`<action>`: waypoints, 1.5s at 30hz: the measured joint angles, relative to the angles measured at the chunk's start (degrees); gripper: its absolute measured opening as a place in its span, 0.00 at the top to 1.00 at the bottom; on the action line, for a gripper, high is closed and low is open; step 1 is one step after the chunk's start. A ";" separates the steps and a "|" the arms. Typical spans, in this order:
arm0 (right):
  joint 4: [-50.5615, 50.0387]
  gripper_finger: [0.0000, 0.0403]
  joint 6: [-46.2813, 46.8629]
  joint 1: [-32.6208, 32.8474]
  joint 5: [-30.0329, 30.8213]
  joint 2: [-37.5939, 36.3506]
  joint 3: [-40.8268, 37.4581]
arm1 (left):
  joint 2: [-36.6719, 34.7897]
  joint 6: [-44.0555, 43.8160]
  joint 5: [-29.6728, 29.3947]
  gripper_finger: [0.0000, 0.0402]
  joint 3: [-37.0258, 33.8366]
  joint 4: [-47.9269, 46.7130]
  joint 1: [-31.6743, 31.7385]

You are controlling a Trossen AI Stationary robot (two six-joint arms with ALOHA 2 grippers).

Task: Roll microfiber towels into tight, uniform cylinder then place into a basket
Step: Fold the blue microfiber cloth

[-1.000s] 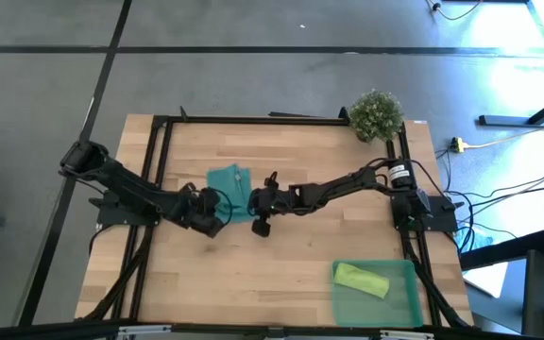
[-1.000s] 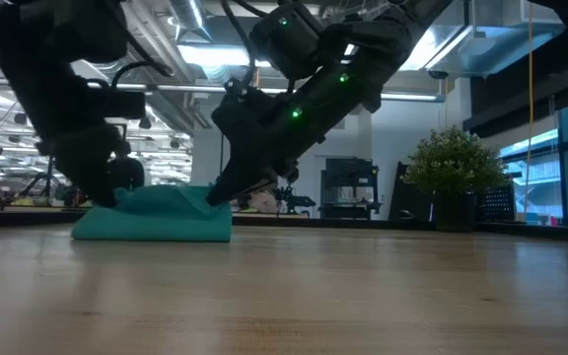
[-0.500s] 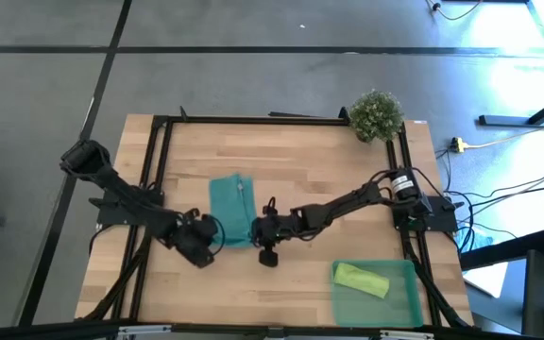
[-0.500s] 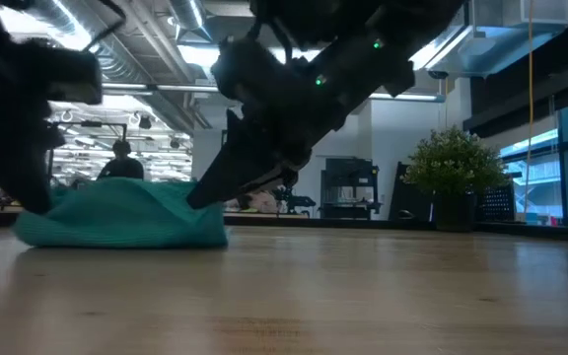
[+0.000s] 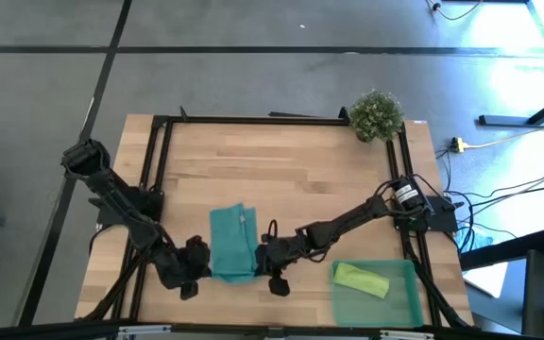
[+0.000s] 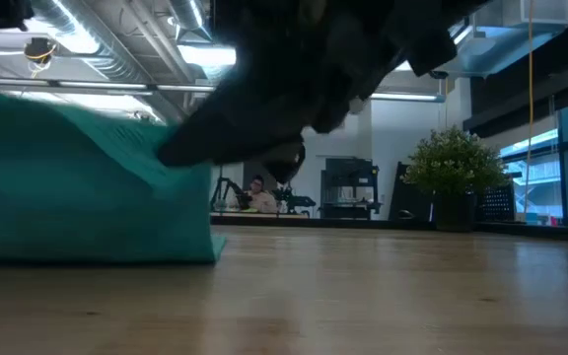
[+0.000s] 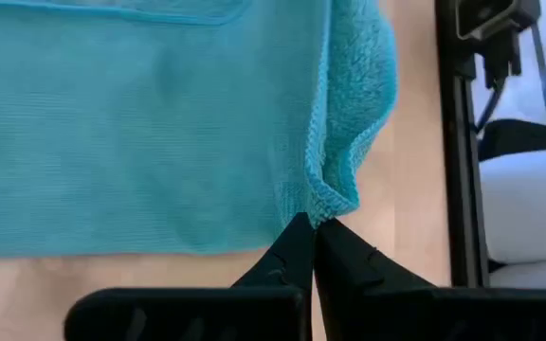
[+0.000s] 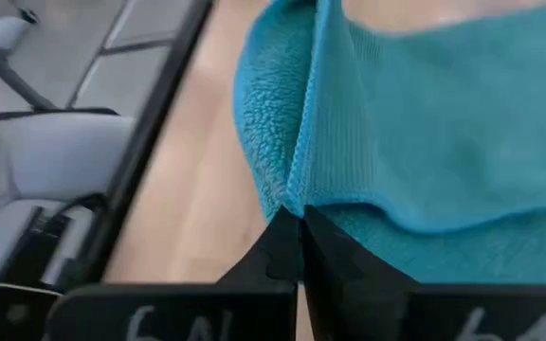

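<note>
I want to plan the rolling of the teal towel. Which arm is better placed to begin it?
Neither clearly. The left tool and the right tool are each shut on a near corner of the teal towel, on opposite sides. Rolling it evenly probably needs both together.

High view: even, bright, sharp; blue-white glare across the floor at top right, soft arm shadows on the table (image 5: 300,170). Low view: backlit by ceiling lights (image 6: 215,56), arms near-black silhouettes, close towel (image 6: 87,187) out of focus, table foreground soft. Both wrist views: bright and flat; towel weave sharp by the fingertips (image 7: 301,237), background past the table edge blurred and washed out.
</note>
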 joint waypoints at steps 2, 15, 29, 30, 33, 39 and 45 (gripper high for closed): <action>1.89 0.99 -1.12 0.29 0.11 0.00 0.00 | 0.00 0.33 -0.63 1.00 0.00 -0.26 -0.42; 2.12 0.98 -4.58 -7.53 9.02 0.00 -0.11 | 0.02 0.00 -4.13 1.00 -0.07 -15.81 6.28; -6.28 0.98 -5.48 -13.02 13.26 0.00 -0.11 | 0.02 0.91 -8.95 1.00 -0.04 -19.01 12.81; -6.53 0.98 -5.80 -13.12 13.29 0.00 -0.11 | 0.02 -0.35 -9.46 1.00 -0.04 -19.71 13.39; -7.03 0.98 -5.79 -13.22 13.31 0.64 -0.07 | 0.02 -4.48 -12.18 1.00 -0.04 -21.90 14.70; -6.77 0.98 -5.63 -13.22 13.33 2.59 -0.07 | 0.20 -6.05 -13.78 1.00 -0.85 -21.66 17.67; -6.29 0.98 -5.81 -13.26 13.46 2.75 0.02 | 0.31 -5.99 -15.30 1.00 -3.95 -19.58 20.45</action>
